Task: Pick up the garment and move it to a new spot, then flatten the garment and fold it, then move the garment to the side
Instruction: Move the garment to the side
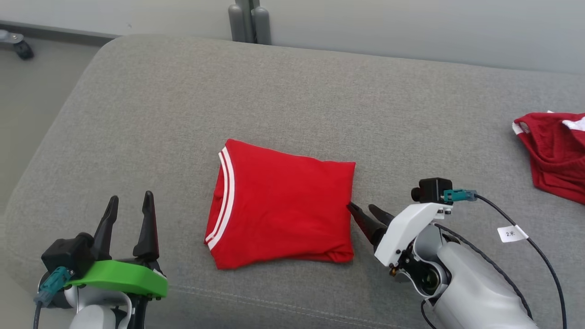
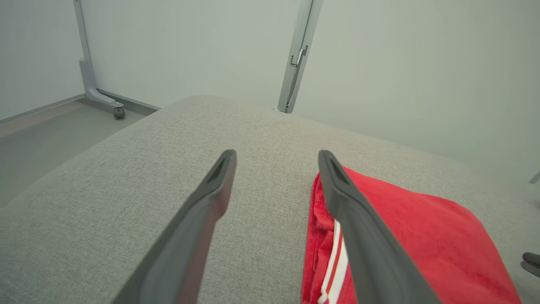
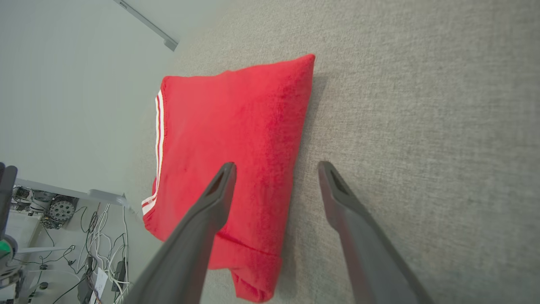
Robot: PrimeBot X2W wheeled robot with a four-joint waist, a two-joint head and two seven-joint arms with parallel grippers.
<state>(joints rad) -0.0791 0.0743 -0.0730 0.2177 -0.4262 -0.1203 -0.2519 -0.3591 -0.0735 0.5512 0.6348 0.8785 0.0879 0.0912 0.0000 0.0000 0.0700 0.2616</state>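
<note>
1. Two of the task's three stages look finished, judging by how things lie: the garment [image 1: 281, 210] sits in the middle of the grey couch cushion [image 1: 292, 91], flattened and folded into a compact, roughly square packet, with its white-striped trim [image 1: 226, 196] along the edge nearest the robot's left.
2. One stage appears left: carrying the folded packet off to the side. Neither claw has hold of it yet.
3. The right gripper [image 1: 360, 205] is at the packet's right edge with its fingers spread. In the right wrist view one finger is over the red cloth and the other over bare cushion, so the claw straddles the edge. Whether a tip touches the fabric I cannot tell.
4. The left gripper [image 1: 130, 196] is also spread and holds nothing. It is held level near the striped side, apart from the cloth.
5. My reading is that the right claw is lining up to pinch the edge. The layers are loose at the near right corner, where a fold bulges, so a shallow grip could let the packet fall open.
6. As for containers, nothing here serves as one: the garment rests straight on the cushion. A second red garment [image 1: 555, 153] lies crumpled at the cushion's far right, well apart from the packet.
</note>
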